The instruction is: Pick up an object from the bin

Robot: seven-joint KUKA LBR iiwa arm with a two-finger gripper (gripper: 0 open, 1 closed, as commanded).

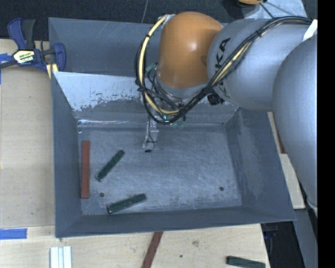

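Camera view: my claw [149, 142] hangs over bare floor of the grey metal bin [67, 149], empty as far as I see; how far open, I cannot tell. The nearest pickable thing, a dark green flat stick [110, 165], lies apart to its lower left.

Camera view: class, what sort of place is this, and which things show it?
Probably a robotics lab's grasping test rig: a robot arm reaches its gripper into a grey metal bin holding a reddish-brown stick and two dark green sticks.

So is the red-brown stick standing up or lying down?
Lying down. The red-brown stick shows its whole length flat on the bin floor, beside the left wall.
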